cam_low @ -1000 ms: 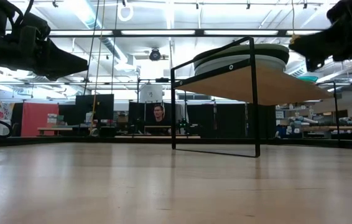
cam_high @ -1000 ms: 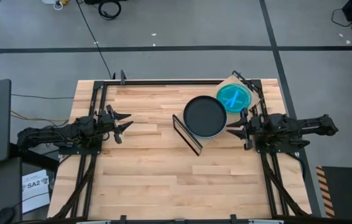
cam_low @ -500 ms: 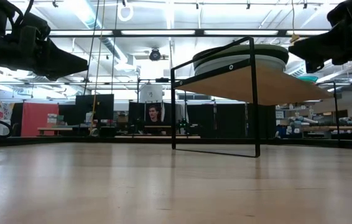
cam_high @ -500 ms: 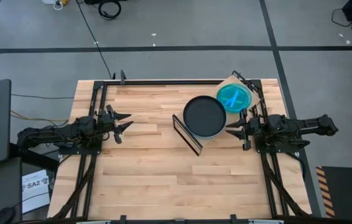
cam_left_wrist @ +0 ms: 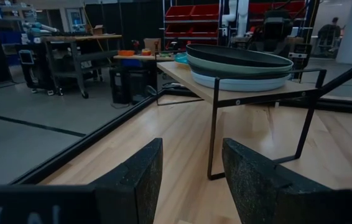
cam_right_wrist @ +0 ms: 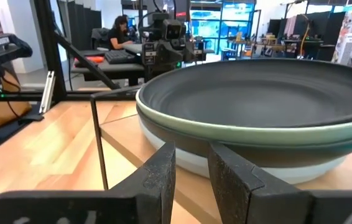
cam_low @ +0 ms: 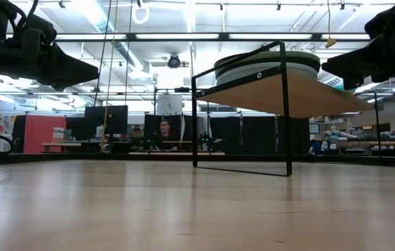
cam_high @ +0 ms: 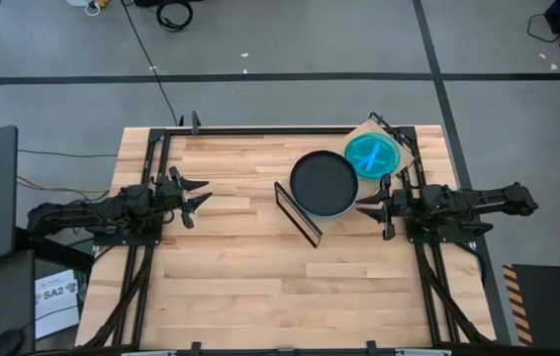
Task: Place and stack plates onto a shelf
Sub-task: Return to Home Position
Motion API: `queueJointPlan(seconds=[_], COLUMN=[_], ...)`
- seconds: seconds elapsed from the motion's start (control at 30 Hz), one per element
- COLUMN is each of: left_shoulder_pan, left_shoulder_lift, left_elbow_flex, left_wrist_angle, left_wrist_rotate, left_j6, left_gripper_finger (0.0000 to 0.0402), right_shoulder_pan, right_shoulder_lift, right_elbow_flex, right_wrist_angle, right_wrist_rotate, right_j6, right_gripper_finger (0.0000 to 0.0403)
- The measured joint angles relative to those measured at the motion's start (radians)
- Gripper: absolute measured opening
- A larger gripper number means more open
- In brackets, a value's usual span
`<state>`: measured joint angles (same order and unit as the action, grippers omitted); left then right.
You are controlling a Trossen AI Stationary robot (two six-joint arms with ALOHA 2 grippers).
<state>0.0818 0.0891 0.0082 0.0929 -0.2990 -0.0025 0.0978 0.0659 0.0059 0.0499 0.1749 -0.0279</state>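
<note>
My right claw (cam_high: 364, 206), slightly spread and empty, hovers beside the shelf (cam_low: 309, 97), where a black plate (cam_high: 325, 183) tops the stack. My left claw (cam_high: 197, 195) rests spread, well apart.

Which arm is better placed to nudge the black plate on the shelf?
Probably the right: the right gripper sits close beside the black plate; the left gripper waits far off.
</note>
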Motion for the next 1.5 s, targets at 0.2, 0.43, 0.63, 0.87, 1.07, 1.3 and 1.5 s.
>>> queueJointPlan(seconds=[0.2,0.43,0.63,0.87,1.07,1.3,1.5], left_shoulder_pan=[0.000,0.000,0.000,0.000,0.000,0.000,-0.001], left_shoulder_lift=[0.000,0.000,0.002,0.002,0.002,0.000,-0.033], left_elbow_flex=[0.000,0.000,0.000,0.000,0.000,0.000,0.000], left_wrist_angle=[0.000,-0.003,-0.016,-0.008,-0.004,-0.001,-0.002], left_wrist_rotate=[0.000,0.000,0.001,0.000,0.000,0.000,0.000], left_j6=[-0.012,-0.012,0.008,0.015,0.014,0.015,0.014], left_gripper_finger=[0.0172,0.0172,0.0172,0.0172,0.0172,0.0172,0.0172], right_shoulder_pan=[0.000,0.000,0.000,0.000,0.000,0.000,0.000], right_shoulder_lift=[-0.008,-0.008,-0.008,-0.007,-0.007,-0.007,-0.012], right_elbow_flex=[0.000,0.000,0.000,0.001,0.001,0.001,0.002], right_wrist_angle=[0.000,0.001,0.001,0.001,0.001,0.001,0.001], right_wrist_rotate=[0.025,0.040,0.037,0.034,0.034,0.033,0.033], right_j6=[-0.011,-0.013,-0.005,-0.025,-0.026,-0.028,-0.028], right_gripper_finger=[0.0100,0.0100,0.0100,0.0100,0.0100,0.0100,0.0100])
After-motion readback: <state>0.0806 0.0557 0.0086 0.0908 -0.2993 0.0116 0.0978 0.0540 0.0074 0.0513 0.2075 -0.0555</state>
